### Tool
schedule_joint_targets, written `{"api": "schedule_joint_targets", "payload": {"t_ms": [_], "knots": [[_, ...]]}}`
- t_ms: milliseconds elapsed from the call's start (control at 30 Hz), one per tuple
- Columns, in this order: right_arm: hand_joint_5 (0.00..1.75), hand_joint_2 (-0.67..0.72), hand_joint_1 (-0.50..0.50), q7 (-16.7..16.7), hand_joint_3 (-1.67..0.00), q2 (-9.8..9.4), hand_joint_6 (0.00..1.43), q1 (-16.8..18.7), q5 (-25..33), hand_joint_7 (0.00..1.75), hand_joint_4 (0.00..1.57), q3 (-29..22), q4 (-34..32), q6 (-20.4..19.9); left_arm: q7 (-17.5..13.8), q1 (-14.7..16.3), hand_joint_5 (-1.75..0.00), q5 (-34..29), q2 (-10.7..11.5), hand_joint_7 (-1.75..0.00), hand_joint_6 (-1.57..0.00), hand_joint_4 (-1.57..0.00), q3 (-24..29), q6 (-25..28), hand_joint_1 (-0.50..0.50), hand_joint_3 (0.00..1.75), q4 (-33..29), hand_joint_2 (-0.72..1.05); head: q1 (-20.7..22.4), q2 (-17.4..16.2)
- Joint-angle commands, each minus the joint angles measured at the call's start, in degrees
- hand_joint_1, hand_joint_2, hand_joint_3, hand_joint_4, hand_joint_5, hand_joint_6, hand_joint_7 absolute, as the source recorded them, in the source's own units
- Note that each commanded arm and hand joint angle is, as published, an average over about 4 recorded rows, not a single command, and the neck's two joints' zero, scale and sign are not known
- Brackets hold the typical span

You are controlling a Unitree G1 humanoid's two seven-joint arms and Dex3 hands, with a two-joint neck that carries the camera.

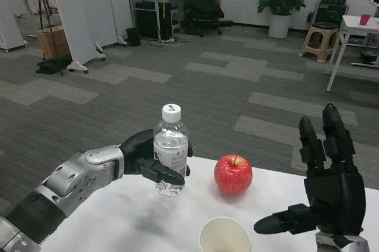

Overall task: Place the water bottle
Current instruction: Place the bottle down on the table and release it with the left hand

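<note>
1. A white paper cup (224, 235) stands at the near edge of the white counter (118, 222), in front of the red apple (233, 174) and slightly to its left; what shows of its inside holds nothing.
2. The right robot hand (325, 190) is raised to the right of the apple, well apart from it. Its fingers point upward and are spread, its thumb juts left toward the cup, and it holds nothing.
3. The left robot hand (148, 160) reaches in from the left of the apple on a silver forearm, and its black fingers are wrapped around the water bottle (170, 150), clamped on its lower half.
4. The water bottle is upright, to the left of the apple and near it without touching. Its base is at or just above the counter's surface; which of the two cannot be told.
5. The bottle is clear plastic with a white screw cap and a label carrying some red print. Whether there is water inside cannot be made out.
6. The apple sits on the counter between the two robot hands, stem upward.
</note>
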Motion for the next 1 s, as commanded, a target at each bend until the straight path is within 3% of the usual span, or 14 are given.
{"api": "schedule_joint_targets", "payload": {"t_ms": [33, 767, 900, 1000], "knots": [[0.0, 0.09, -0.46, 0.21, 0.0, 0.07, 0.0, -0.78, 0.11, 0.0, 0.0, 0.11, -0.14, 0.37, -0.28, 0.66, -1.75, -0.37, -0.9, -1.68, -1.35, -1.57, 2.41, -3.71, -0.1, 0.06, 0.22, 0.6, 0.28, -0.63], [0.0, 0.09, -0.46, 0.21, 0.0, 0.07, 0.0, -0.78, 0.2, 0.0, 0.0, 0.2, -0.14, 0.37, -0.28, 0.76, -1.75, -0.37, -0.87, -1.68, -1.36, -1.57, 2.15, -4.78, -0.11, 0.04, 1.01, 0.6, 0.32, -0.85], [0.0, 0.09, -0.46, 0.21, 0.0, 0.07, 0.0, -0.78, 0.2, 0.0, 0.0, 0.2, -0.1, 0.37, -0.28, 1.33, -1.75, -0.37, -1.0, -1.68, -1.36, -1.57, 1.45, -8.78, -0.12, 0.02, 3.87, 0.6, 0.08, -0.89], [0.0, 0.09, -0.46, 0.21, 0.0, 0.07, 0.0, -0.78, 0.2, 0.0, 0.0, 0.18, -0.05, 0.37, -0.2, 1.8, -1.75, -0.85, -1.17, -1.68, -1.36, -1.56, -0.31, -16.29, -0.12, 0.02, 8.2, 0.6, 0.18, -1.02]]}}
